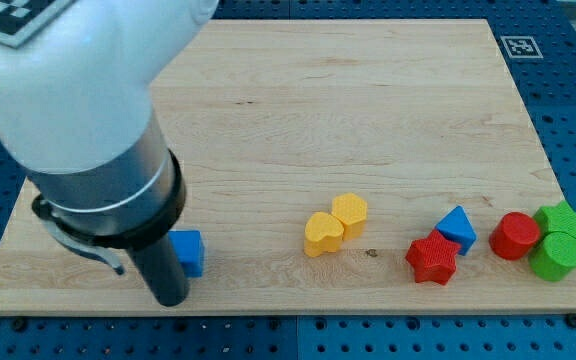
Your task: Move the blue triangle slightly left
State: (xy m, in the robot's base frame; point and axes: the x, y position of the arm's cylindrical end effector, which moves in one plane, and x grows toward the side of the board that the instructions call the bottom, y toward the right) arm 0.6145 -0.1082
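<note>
The blue triangle (457,228) sits near the view's bottom right, touching a red star (432,260) just below and to its left. My tip (169,297) is far to the view's left, near the board's bottom edge, right beside a blue cube (188,252) that the rod partly hides. The arm's white and black body (88,130) fills the view's top left.
A yellow heart (323,233) and a yellow hexagon (349,213) touch in the bottom middle. A red cylinder (515,236), a green star (560,217) and a green cylinder (556,256) cluster at the right edge. The wooden board (368,100) lies on a blue pegboard.
</note>
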